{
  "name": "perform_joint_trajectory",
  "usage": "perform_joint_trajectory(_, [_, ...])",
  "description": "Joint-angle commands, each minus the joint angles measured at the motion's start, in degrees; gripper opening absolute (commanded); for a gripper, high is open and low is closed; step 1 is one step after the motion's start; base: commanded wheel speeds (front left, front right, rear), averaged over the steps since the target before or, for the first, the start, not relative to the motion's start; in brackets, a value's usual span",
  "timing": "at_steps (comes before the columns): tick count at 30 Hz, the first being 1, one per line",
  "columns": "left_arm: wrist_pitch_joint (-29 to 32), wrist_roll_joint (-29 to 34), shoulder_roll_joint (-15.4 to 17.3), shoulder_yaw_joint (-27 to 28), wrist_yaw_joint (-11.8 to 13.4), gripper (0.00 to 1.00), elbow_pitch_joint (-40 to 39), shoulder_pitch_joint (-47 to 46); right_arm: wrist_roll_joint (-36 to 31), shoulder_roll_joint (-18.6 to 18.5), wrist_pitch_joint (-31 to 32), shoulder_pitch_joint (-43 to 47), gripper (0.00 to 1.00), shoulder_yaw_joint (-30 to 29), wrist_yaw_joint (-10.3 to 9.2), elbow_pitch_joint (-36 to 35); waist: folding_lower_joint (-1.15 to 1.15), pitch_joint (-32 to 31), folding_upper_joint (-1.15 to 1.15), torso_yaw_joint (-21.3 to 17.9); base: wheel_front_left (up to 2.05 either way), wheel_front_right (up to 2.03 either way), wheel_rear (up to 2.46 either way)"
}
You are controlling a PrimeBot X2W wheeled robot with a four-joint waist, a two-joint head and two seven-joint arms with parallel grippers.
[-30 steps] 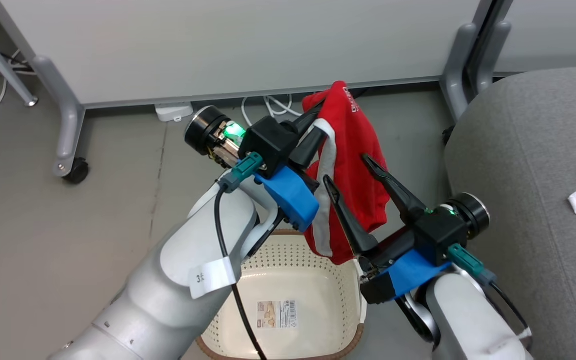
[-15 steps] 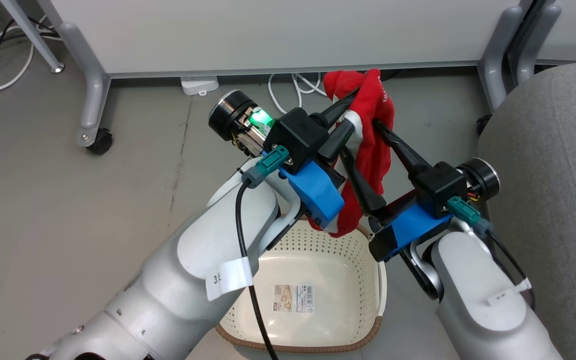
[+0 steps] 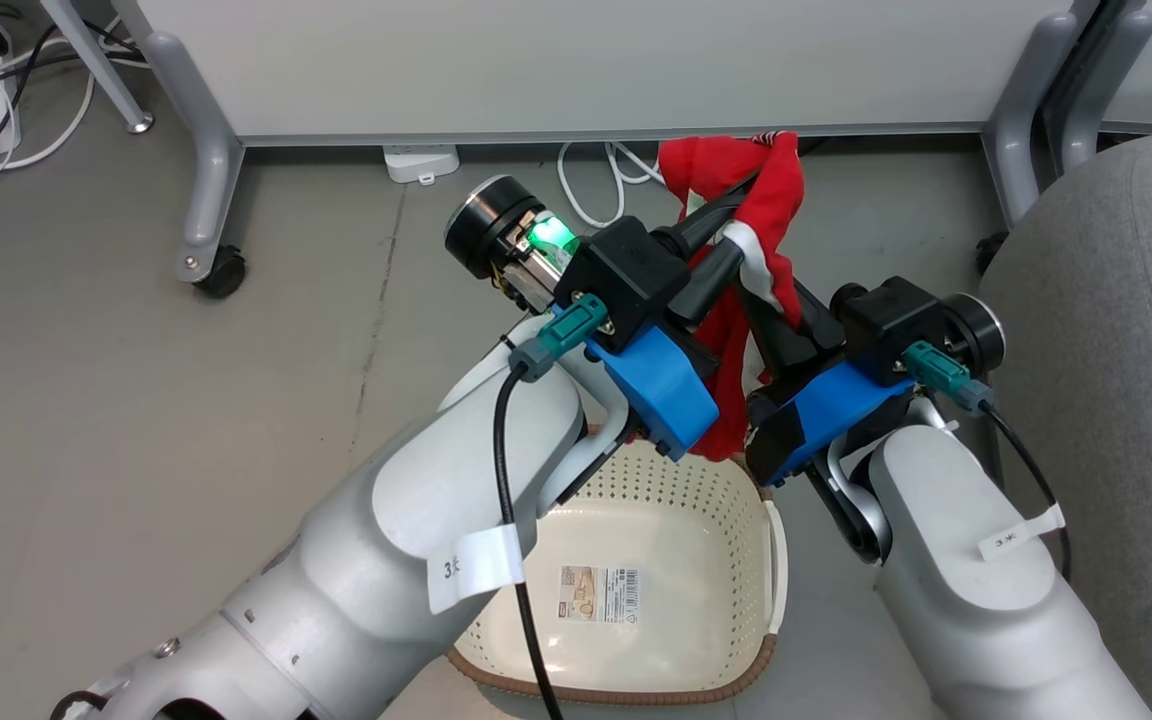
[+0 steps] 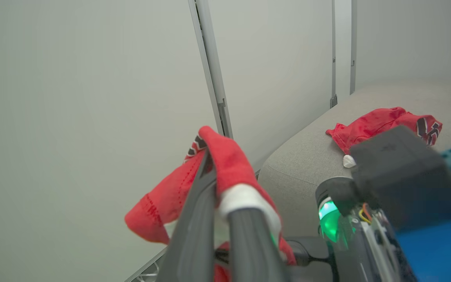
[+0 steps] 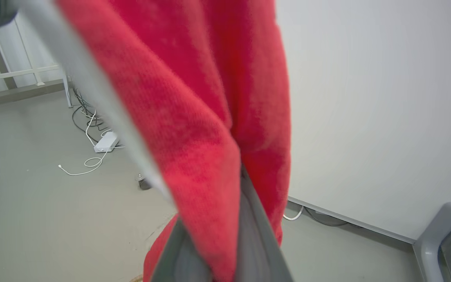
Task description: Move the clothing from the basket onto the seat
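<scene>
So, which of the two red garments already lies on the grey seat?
The crumpled garment on the seat; the other garment hangs between the left gripper and right gripper.

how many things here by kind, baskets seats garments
basket: 1
seat: 1
garments: 2, the held garment and the second garment lying on the seat
total: 4

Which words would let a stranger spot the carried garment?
Find the off-white basket on the floor. Just above it the red garment hangs from the robot's jaws. Its twin lies on the grey seat; this one is airborne.
</scene>
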Motion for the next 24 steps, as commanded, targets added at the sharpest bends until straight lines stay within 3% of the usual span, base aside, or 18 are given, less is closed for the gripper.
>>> perform_joint_trajectory(1, [-0.24,-0.40,-0.02,-0.17,0.32,0.00,0.19,-0.55,0.45,-0.09,0.00,-0.11,0.00,-0.35,0.01,0.22,-0.01,-0.11,0.00,-0.07,0.00,0.00,0.00])
perform_joint_trajectory(18, [-0.28,-0.51,-0.02,0.27,0.88,0.00,0.51,0.71,1.05,-0.09,0.00,0.74,0.00,-0.71,0.01,-0.36,-0.01,-0.45,0.00,-0.94,0.00,0.00,0.00])
perform_joint_trajectory(19, [-0.28,-0.57,-0.02,0.57,1.11,0.43,0.34,0.73,1.10,-0.09,-0.01,0.74,0.00,-0.74,0.01,-0.42,-0.01,-0.38,0.00,-0.95,0.00,0.00,0.00])
perform_joint_trajectory(20, [-0.27,-0.35,-0.03,0.56,1.16,1.00,0.33,0.70,1.16,-0.09,-0.01,0.70,0.00,-0.78,0.01,-0.50,-0.01,-0.30,0.00,-0.97,0.00,0.00,0.00])
perform_joint_trajectory(24, [-0.27,0.24,-0.03,0.77,1.36,1.00,0.57,0.58,1.30,-0.09,-0.01,0.50,0.00,-0.89,0.01,-0.91,-0.01,0.04,0.00,-1.00,0.00,0.00,0.00])
